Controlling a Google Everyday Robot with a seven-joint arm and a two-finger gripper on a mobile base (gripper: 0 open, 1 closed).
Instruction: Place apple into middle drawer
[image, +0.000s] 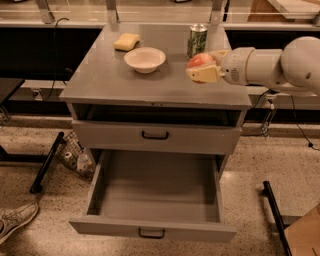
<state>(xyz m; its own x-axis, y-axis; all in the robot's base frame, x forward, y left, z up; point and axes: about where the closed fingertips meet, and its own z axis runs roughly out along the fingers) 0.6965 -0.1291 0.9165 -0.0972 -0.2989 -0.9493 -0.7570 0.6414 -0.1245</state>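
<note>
The reddish-orange apple (199, 61) is held between the cream fingers of my gripper (203, 68), lifted above the right part of the grey cabinet top (115, 80). The white arm reaches in from the right. The gripper is shut on the apple. The middle drawer (155, 192), the lowest one with a small black handle on its front, is pulled wide open below and holds nothing. The similar drawer (155, 136) above it is closed.
On the cabinet top stand a white bowl (144, 59), a yellow sponge (126, 41) behind it and a green can (197, 41) just behind the apple. A shoe (16, 220) lies on the floor at left. A black stand leg (274, 215) is at right.
</note>
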